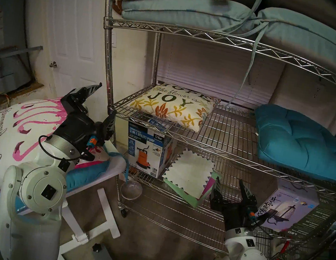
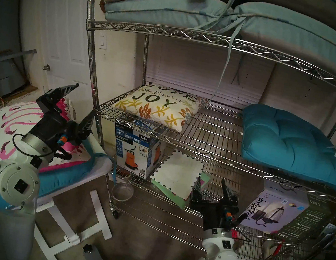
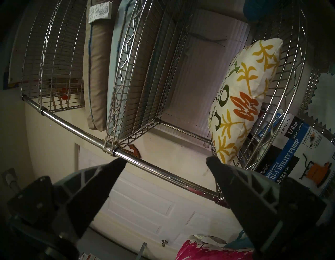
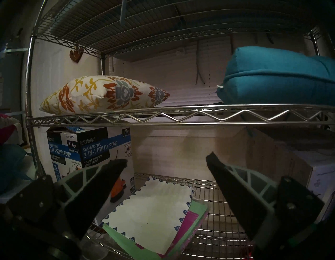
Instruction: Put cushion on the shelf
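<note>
Both my grippers stood spread wide and empty. Using the shelf's [image 1: 231, 40] front-left post as the landmark: the flamingo cushion [image 1: 30, 124] lay outside the rack, just left of that post, on the small white folding table [image 1: 113, 162], stacked on top of a teal cushion [image 1: 81, 175]. My left gripper [image 1: 104, 103] hung above the cushion's post-side end, fingers clear of the fabric, pointing past the post toward the rack. My right gripper [image 1: 229, 185] sat well right of the post, low, in front of the bottom tiers near the envelopes [image 1: 188, 173], well apart from the cushion. So the left arm was plainly nearer, my call for the pick. The cushion's long axis ran from the post-side end back toward my own body, roughly along the table; the left fingers would need to drop down and back onto it, not forward. The middle tier right of the post already held the JOY pillow [image 1: 173, 103] just beside the post and a teal seat pad [image 1: 304, 146] at the far end, with bare wire between them. That gap looked like the drop zone, judged tight for a cushion this large. Risk: snagging a corner on the post during the swing in.
</note>
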You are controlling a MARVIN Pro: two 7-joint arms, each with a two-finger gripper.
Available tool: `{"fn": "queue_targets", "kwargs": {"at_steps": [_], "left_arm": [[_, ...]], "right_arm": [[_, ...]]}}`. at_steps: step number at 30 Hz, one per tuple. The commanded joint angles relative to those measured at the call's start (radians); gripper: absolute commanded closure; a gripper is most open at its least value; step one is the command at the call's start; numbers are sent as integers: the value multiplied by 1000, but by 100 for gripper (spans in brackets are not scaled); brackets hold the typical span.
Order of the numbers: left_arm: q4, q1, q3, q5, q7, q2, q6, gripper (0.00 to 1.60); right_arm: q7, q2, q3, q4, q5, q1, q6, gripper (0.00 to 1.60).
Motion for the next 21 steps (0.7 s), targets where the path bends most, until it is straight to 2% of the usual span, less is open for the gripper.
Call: {"fn": "queue_targets", "kwargs": {"at_steps": [1,2,3,4,6,8,9,10,12,15,16,19,21], "left_arm": [[-25,-3,2,0,2,-1,-1,0],[-25,-3,2,0,2,-1,-1,0],[-25,-3,2,0,2,-2,-1,0],[-25,-3,1,0,2,-3,-2,0],[-25,-3,1,0,2,-3,-2,0],[-25,-3,1,1,1,-4,-3,0],[-25,-3,1,1,1,-5,-4,0],[-25,-3,1,1,1,-5,-4,0],[-25,-3,1,1,0,-6,-5,0],[-25,-3,0,2,0,-7,-6,0],[-25,-4,0,2,0,-8,-6,0],[-25,-4,0,2,-1,-9,-7,0],[-25,-4,0,2,-1,-10,-8,0]], "right_arm": [[-45,64,-111,-20,6,110,40,0],[-45,64,-111,-20,6,110,40,0],[-55,71,-128,-5,10,147,52,0],[-75,80,-153,-14,12,155,68,0],[-85,82,-162,-26,11,145,74,0],[-104,86,-177,-21,19,172,92,0],[-113,87,-185,-18,23,192,102,0],[-121,87,-193,5,25,247,116,0],[-138,88,-203,-36,18,213,124,0],[-156,90,-221,-32,23,254,146,0],[-169,88,-232,1,21,319,162,0],[-179,93,-244,-23,40,300,174,0],[-192,96,-259,-28,54,313,187,0]]}}
